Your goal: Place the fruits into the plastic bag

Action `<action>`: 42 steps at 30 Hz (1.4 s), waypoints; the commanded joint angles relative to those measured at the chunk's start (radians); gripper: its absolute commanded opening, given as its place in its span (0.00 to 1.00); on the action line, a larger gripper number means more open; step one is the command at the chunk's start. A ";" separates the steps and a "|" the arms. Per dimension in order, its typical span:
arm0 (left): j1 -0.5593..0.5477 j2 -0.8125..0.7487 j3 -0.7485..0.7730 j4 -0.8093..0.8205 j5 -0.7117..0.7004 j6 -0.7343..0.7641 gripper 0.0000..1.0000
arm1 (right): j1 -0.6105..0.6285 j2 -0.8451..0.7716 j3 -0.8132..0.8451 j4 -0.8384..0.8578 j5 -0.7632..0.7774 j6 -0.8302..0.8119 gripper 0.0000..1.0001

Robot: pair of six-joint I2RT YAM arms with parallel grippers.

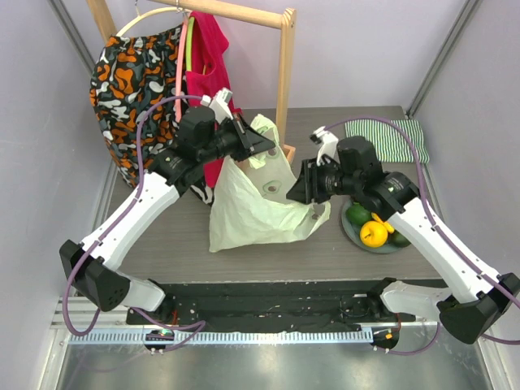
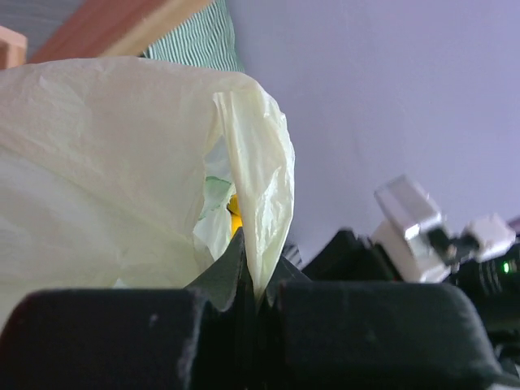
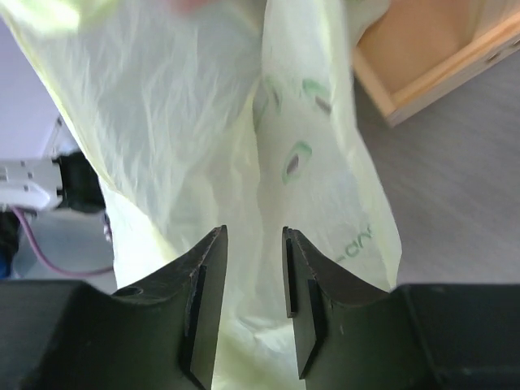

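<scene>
Bag top: the left gripper (image 1: 264,146) is clamped on the pale-green crinkly plastic bag (image 1: 244,207).
Bag, 12 o'clock: a light wooden clothes rack (image 1: 285,73) and a hanging red garment (image 1: 207,57) stand close behind.
Bag, 3 o'clock: the right gripper (image 1: 296,192), jaws slightly parted, crowds the film.
Bag, 4 o'clock: a round grey plate (image 1: 351,234) of fruits (image 1: 374,234), with the right arm over its far side.
Bag, 6 o'clock: bare grey tabletop (image 1: 276,260), open passage.

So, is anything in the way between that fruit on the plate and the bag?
Yes: the right gripper itself hangs between the grey plate of fruits and the plastic bag, whose plate-facing side looks like closed film. The left gripper pinches its top.
</scene>
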 commanded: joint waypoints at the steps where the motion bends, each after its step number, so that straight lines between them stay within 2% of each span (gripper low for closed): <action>1: 0.015 -0.017 -0.047 0.154 -0.124 -0.008 0.00 | 0.068 0.015 -0.017 -0.099 0.008 -0.031 0.41; 5: 0.019 -0.008 -0.045 0.152 -0.108 0.000 0.00 | 0.075 0.007 0.001 -0.096 0.049 -0.022 0.42; 10: 0.022 -0.008 -0.059 0.107 -0.066 0.015 0.00 | 0.073 0.004 0.125 -0.102 0.181 -0.008 0.60; 17: 0.022 -0.036 -0.110 0.092 -0.034 0.023 0.00 | 0.061 0.006 0.306 -0.168 0.454 -0.006 0.77; 22: 0.021 -0.046 -0.125 0.078 -0.020 0.029 0.00 | -0.033 0.001 0.280 -0.266 0.679 0.013 0.86; 28: 0.022 -0.068 -0.134 0.050 -0.028 0.060 0.00 | -0.315 0.006 0.161 -0.303 0.576 0.020 0.87; 38: 0.022 -0.092 -0.139 0.037 -0.017 0.094 0.00 | -0.438 0.190 0.144 -0.270 0.531 -0.055 0.88; 42: 0.021 -0.103 -0.139 0.021 -0.023 0.106 0.00 | -0.539 0.236 0.156 -0.221 0.415 -0.048 0.88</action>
